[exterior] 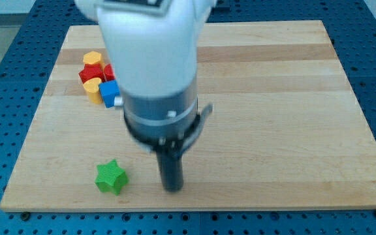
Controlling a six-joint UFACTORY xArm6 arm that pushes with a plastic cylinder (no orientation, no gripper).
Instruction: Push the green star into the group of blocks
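The green star [111, 177] lies near the board's bottom edge, left of centre. My tip [172, 188] rests on the board to the star's right, a short gap apart from it. A group of blocks sits at the upper left: a yellow hexagon [93, 59], a red block [91, 72], another red block [109, 70] partly behind the arm, a yellow block [93, 89] and a blue block [109, 93]. The arm's white body hides the board just right of the group.
The wooden board [273, 98] lies on a blue perforated table [5, 52]. The arm's large white and dark body [155, 78] covers the board's upper middle.
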